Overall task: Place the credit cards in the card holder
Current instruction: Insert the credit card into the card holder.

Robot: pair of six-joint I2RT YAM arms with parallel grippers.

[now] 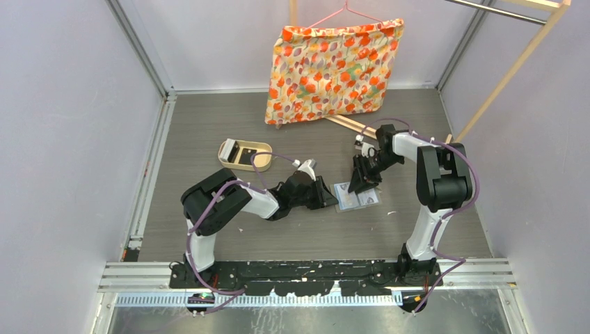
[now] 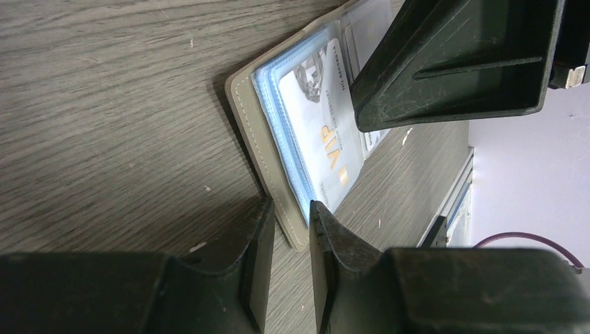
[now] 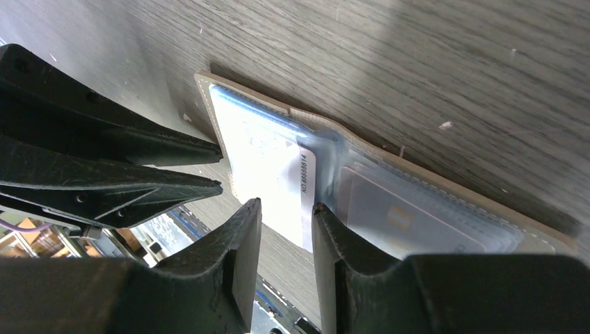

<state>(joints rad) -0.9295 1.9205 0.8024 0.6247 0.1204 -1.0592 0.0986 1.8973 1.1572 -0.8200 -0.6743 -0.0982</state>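
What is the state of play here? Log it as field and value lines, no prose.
card holder: lying open
VIP card: inside a clear pocket
white card: not fully in, one end sticks out of its pocket toward the holder's middle
left gripper: jaws astride the holder's edge, apparently pinching it
right gripper: jaws apart, either side of the white card's free end
tan tray: to the left of the holder, with a dark item inside

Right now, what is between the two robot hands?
The open card holder lies on the table between the left gripper and the right gripper. The top view shows it best; both wrist views show it too.
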